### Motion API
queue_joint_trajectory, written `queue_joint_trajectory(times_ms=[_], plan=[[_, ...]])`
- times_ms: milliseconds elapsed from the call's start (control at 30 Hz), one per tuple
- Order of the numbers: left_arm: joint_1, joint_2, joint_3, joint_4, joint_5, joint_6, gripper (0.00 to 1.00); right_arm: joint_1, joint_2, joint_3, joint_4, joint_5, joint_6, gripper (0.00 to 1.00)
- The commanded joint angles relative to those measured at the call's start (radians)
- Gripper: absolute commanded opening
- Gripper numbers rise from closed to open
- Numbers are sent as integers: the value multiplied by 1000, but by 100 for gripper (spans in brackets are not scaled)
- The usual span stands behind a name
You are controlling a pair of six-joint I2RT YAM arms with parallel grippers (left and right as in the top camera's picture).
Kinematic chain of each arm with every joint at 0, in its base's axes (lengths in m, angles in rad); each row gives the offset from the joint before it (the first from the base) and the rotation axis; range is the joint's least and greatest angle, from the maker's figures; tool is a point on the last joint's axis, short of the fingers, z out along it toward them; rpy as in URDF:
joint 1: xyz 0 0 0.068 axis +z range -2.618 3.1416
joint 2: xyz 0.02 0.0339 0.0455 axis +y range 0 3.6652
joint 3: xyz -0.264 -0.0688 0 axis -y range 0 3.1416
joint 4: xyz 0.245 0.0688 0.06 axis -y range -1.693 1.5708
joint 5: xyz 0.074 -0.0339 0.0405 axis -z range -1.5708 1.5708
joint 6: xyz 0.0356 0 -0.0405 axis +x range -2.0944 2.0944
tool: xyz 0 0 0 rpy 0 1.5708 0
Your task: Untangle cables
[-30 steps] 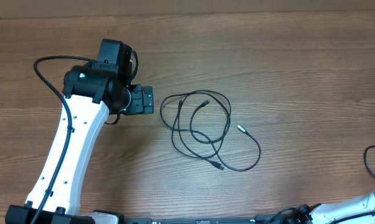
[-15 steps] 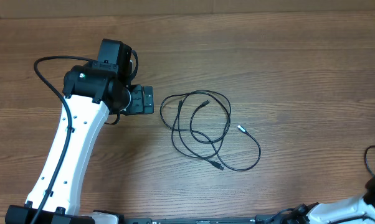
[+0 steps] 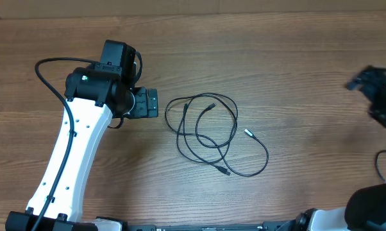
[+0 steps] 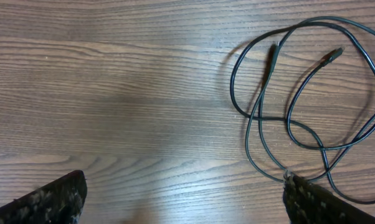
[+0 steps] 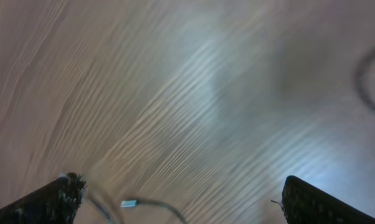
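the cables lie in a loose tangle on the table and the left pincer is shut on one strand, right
Not quite. The left pincer is open, not shut on a strand, as the left wrist view shows. The cables do lie in a loose tangle on the table.

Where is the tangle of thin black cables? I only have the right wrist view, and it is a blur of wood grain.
Observer: In the overhead view the thin black cables lie in loose crossed loops near the middle of the wooden table, well to the left of your right arm.
Operator: What is the left arm doing?
Observer: Its fingers are open and hold nothing, just left of the loops.
Operator: Any free end on my side?
Observer: Yes, a silver-tipped plug lies on the right side of the tangle, outside the main loops.
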Motion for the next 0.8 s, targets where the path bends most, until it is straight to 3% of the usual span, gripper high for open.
queue_joint_trajectory(times_ms=[0,267,400,567,767], plan=[[4,-5,-4,0,5,-10,100,135,-15,-13,22,-16,-36,100],[5,-5,-4,0,4,-10,100,444,13,-219,287,-42,-53,100],[4,-5,-4,0,5,-10,100,570,15,-438,587,-106,-27,100],[5,-5,-4,0,4,-10,100,678,15,-649,906,-143,26,100],[5,-5,-4,0,5,-10,100,753,23,-717,1044,-140,22,100]])
